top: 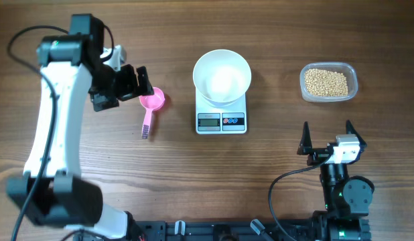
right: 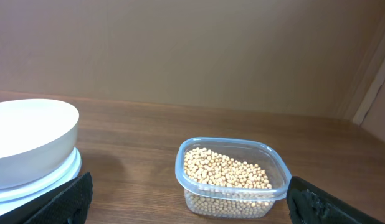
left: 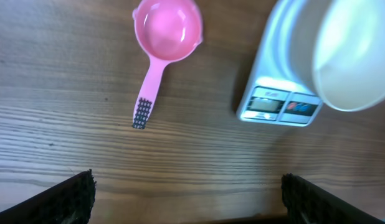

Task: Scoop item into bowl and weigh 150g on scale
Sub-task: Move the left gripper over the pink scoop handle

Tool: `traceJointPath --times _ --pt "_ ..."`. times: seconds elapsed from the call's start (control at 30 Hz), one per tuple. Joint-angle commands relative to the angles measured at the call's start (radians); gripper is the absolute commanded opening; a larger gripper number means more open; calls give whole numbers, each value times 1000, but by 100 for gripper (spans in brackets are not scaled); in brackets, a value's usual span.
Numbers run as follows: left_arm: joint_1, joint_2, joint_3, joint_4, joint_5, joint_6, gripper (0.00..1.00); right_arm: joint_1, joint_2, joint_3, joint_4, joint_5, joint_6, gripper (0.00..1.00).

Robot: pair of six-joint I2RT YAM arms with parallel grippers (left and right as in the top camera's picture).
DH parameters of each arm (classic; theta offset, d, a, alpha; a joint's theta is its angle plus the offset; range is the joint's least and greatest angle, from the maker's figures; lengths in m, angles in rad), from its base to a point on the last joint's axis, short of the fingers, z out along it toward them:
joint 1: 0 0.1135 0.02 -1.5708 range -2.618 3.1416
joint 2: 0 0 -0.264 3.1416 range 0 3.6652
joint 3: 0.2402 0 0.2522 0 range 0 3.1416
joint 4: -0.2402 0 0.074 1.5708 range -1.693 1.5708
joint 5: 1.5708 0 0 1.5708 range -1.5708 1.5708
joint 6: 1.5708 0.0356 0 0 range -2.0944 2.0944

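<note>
We're at the very start: the round white bowl (top: 222,77) sits on the small white flat kitchen scale (top: 221,121) at 12 o'clock of the wooden table (top: 193,181) and looks empty. No beans in it that we can see, and the display is too small to read

The small round tan-yellow beans (top: 327,82) are all in the clear rounded-rect plastic tub (top: 303,82), well apart at 3 o'clock of the bowl

The pink plastic scoop (top: 152,100) lies flat at 9 o'clock of the scale, cup up top, handle running toward 6 o'clock, untouched

L gripper (top: 141,83) hangs just beside the scoop cup at its 10 o'clock, jaws spread wide, nothing between them. R gripper (top: 327,130) rests at 6 o'clock of the tub, also spread wide & empty

Step in hand, as we judge it: getting hold of the scoop w/ the L arm. Next move calls for dropping onto the thin handle, approx mid-length, jaws set across it, then closing squarely. The handle is slim & lies flat on the wood, so we reckon a low approach is needed or the fingers will slide off. After that comes a long carry across to the tub at 3 o'clock
</note>
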Motion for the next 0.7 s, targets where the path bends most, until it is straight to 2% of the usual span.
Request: traceJointPath --times 0.0,0.1,0.2,0.3,0.57,0.67 --pt "10 64 18 0 6 98 100 5 -8 -2 2 13 14 100" --pt "42 103 18 26 27 141 100 5 -8 -2 2 13 14 100" --pt "104 131 -5 34 121 221 100 5 -8 -2 2 13 14 100" --pt "145 142 -55 39 198 222 100 5 -8 -2 2 13 14 100" --pt "150 159 -304 244 213 259 100 5 -8 -2 2 13 14 100" --pt "150 192 -350 338 225 187 100 5 -8 -2 2 13 14 100"
